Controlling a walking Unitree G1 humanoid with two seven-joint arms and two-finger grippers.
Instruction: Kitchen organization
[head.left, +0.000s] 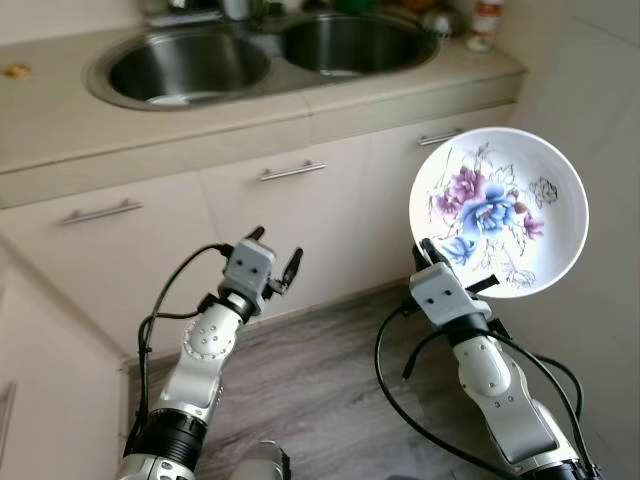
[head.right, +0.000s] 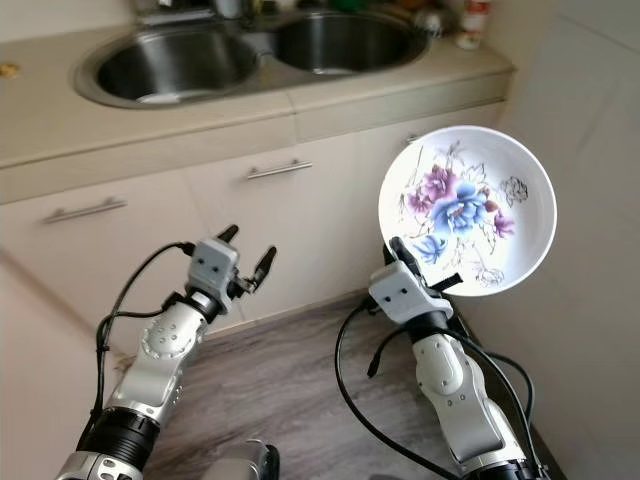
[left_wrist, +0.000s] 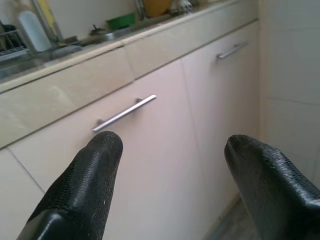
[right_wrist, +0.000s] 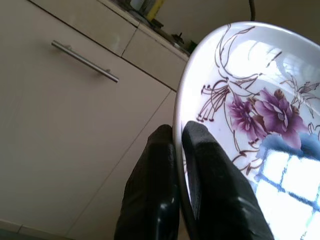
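Pinching the floral plate rim, right end effector; left end effector spread, facing cabinet doors.

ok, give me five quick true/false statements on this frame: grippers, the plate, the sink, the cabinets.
1. The right gripper pinches the rim of the white plate with purple and blue flowers. True.
2. The left gripper holds a cabinet handle. False: it is open and empty, short of the cabinet's silver bar handle.
3. The plate lies flat on the counter. False: it is held up in the air, tilted on edge.
4. The steel double sink sits in the beige countertop. True.
5. A cabinet door stands open. False: all look shut.
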